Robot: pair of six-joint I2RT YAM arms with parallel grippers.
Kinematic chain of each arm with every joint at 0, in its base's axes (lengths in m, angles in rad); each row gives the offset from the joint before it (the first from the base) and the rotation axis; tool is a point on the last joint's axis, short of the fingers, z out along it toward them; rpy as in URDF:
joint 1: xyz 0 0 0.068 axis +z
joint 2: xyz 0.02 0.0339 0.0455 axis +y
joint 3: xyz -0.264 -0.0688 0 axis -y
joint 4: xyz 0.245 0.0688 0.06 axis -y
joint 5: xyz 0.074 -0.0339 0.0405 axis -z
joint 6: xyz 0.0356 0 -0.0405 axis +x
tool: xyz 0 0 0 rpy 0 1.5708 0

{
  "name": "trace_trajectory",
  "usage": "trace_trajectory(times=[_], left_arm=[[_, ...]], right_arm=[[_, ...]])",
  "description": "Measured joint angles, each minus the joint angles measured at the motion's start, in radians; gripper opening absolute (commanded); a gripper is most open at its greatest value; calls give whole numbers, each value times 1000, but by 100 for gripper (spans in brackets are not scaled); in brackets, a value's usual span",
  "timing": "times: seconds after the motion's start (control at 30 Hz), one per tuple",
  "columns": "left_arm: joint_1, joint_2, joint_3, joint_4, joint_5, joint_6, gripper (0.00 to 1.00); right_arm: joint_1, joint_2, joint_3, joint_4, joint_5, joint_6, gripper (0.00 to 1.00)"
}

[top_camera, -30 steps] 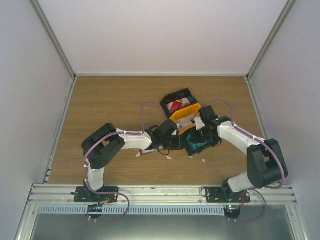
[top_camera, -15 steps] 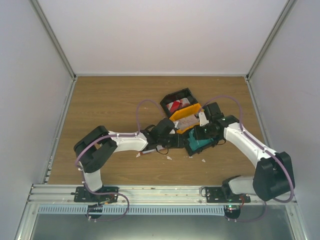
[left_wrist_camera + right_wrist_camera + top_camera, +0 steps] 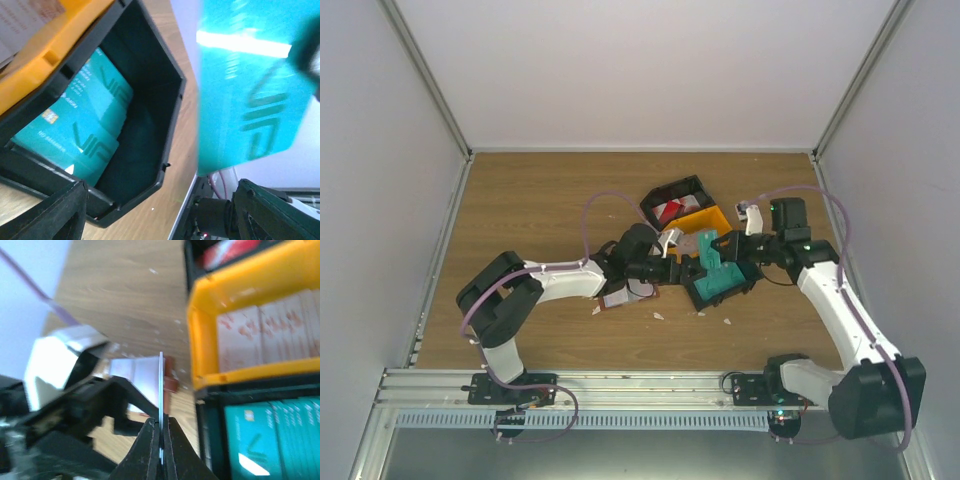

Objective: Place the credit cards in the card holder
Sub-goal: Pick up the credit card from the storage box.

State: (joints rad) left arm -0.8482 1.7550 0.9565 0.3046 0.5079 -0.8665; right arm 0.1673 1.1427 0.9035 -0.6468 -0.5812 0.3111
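A teal credit card (image 3: 707, 251) stands upright above the bins, with my right gripper (image 3: 722, 247) shut on it. In the right wrist view the card (image 3: 161, 385) shows edge-on between the shut fingers of that gripper (image 3: 161, 440). My left gripper (image 3: 672, 262) is just left of the card, open and empty; its fingers (image 3: 55, 215) spread wide below the card (image 3: 250, 90). The reddish-brown card holder (image 3: 617, 298) lies open on the table under the left arm, its pale pockets (image 3: 142, 371) showing. More teal cards (image 3: 85, 125) lie in a black bin.
Three bins sit together mid-table: a black one with red-and-white cards (image 3: 673, 208), an orange one with pale cards (image 3: 705, 220), and a black one with teal cards (image 3: 728, 285). Small white scraps (image 3: 658, 315) lie on the wood. Grey walls enclose the table.
My left gripper has opened wide. The right arm has swung out to the right and lifted the teal card upright out of the bin area.
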Motion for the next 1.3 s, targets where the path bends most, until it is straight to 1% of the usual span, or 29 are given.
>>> trace_trajectory(times=[0.17, 0.33, 0.47, 0.6, 0.77, 0.83, 0.87, 0.97, 1.07, 1.3], left_arm=[[14, -21, 5, 43, 74, 15, 83], [29, -72, 5, 80, 138, 24, 83], [40, -106, 0, 101, 171, 26, 82], [48, -134, -26, 136, 189, 24, 79], [94, -147, -32, 214, 183, -10, 75], [112, -150, -32, 240, 183, -23, 70], [119, -150, -32, 254, 184, -29, 67], [124, -150, -32, 275, 195, -46, 51], [124, -150, -31, 294, 220, -60, 40], [124, -150, -31, 344, 289, -89, 23]], right_arm=[[-48, -66, -7, 81, -215, 49, 1], [-61, -88, -23, 154, -353, 73, 0], [-69, -101, -29, 200, -412, 87, 0], [-69, -102, -35, 229, -447, 93, 1], [-69, -103, -63, 209, -495, 94, 0], [-69, -103, -71, 207, -509, 94, 1], [-69, -103, -75, 207, -521, 94, 1], [-69, -103, -86, 209, -540, 97, 1], [-69, -103, -89, 214, -552, 104, 1], [-69, -103, -90, 253, -570, 125, 1]])
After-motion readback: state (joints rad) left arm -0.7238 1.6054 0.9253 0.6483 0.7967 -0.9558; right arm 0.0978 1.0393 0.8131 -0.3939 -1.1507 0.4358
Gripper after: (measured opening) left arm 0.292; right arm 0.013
